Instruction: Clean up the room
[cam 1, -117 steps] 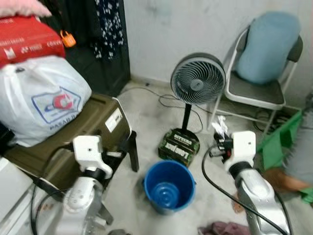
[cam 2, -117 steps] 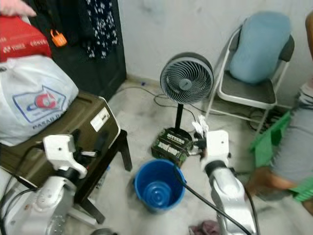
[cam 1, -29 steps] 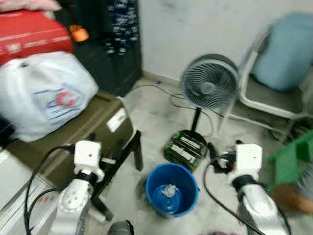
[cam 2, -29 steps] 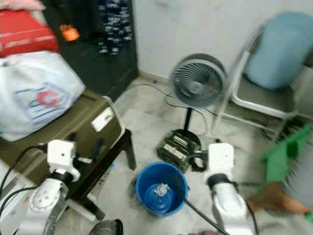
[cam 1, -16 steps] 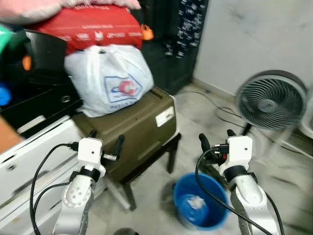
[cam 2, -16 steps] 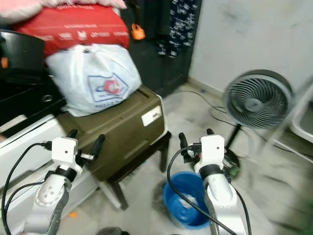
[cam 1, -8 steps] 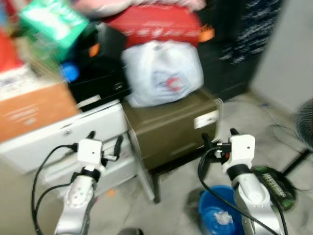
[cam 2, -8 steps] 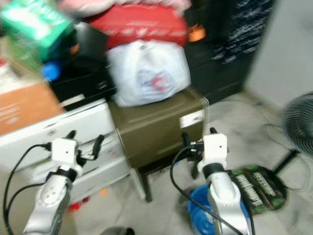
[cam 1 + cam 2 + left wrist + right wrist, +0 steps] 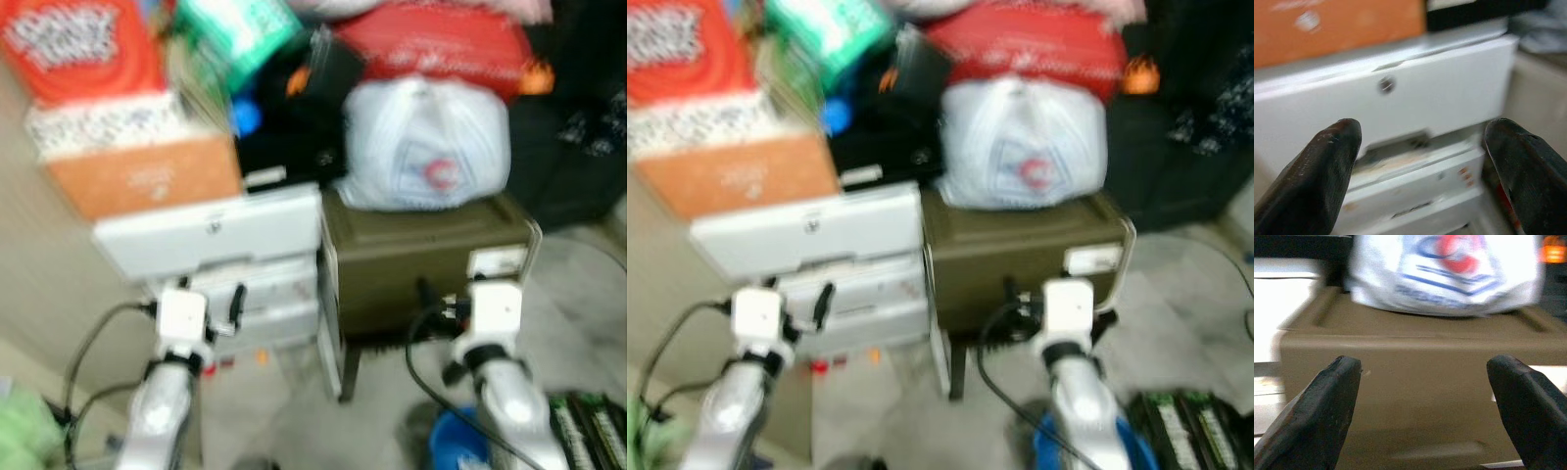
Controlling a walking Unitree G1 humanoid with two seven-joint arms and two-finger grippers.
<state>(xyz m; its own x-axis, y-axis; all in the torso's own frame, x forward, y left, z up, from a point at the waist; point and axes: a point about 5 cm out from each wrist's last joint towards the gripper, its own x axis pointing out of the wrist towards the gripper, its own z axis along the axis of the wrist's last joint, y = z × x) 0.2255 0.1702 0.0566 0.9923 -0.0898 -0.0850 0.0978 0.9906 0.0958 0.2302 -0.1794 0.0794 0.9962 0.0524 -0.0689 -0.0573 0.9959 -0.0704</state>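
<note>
Both views are blurred. My left gripper [image 9: 211, 296] is held up in front of a white drawer unit [image 9: 225, 235], open, nothing between its fingers [image 9: 1312, 181]. My right gripper [image 9: 446, 294] is open and empty too, facing the side of an olive-green trunk [image 9: 1410, 401] with a white plastic bag [image 9: 1449, 269] on top. The blue bucket [image 9: 456, 439] shows at the bottom right, partly hidden behind my right arm.
The drawer unit carries an orange box [image 9: 147, 176], a red package [image 9: 83, 44] and green packs. A red bag [image 9: 431, 44] lies behind the white bag. The trunk stands on a dark stool. A green-black pack [image 9: 588, 421] lies on the floor at right.
The white wad my right gripper held went into the blue bucket. Since then the view has swung left: fan and chair left the picture, the drawer unit and boxes came in.
</note>
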